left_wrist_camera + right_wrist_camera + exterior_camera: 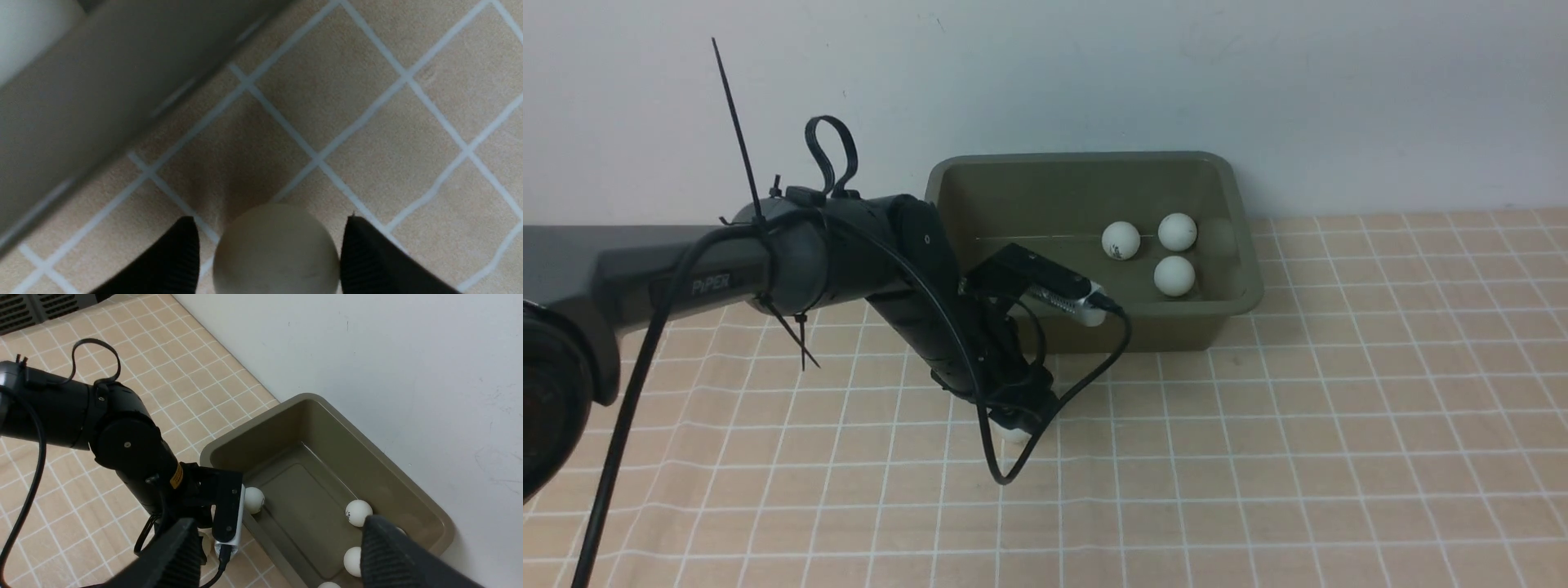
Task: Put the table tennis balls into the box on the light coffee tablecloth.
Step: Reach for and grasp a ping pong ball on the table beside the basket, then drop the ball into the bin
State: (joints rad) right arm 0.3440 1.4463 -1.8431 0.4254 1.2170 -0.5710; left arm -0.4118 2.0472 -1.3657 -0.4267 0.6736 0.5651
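A light coffee tablecloth (1339,425) gridded in white runs up to a pale wall (1258,73), where the olive-green box (1086,159) stands with 3 table tennis balls (1174,275) clustered at its right end. The right wrist view shows a 4th ball (253,499) inside by the near wall, close to the left arm (849,253). That arm reaches down just in front of the box, and its left gripper (271,230) straddles 1 loose table tennis ball (277,249) resting on the cloth. The ball sits squarely between the 2 black fingers (179,257), one all but touching it and the other with a sliver of cloth showing beside it, so the jaws appear parted and not yet clamped. The right gripper (278,524) hangs high near the box, its jaws spread wide with nothing between them. The ball is likely very light, with a stiff, smooth shell that could roll or squirt away under an off-centre pinch. The sound hold looks to be across its widest part, fingers level and opposite each other, with only gentle pressure. The box rim lies just beside the pick-up spot, so a short lift over the near wall should do.
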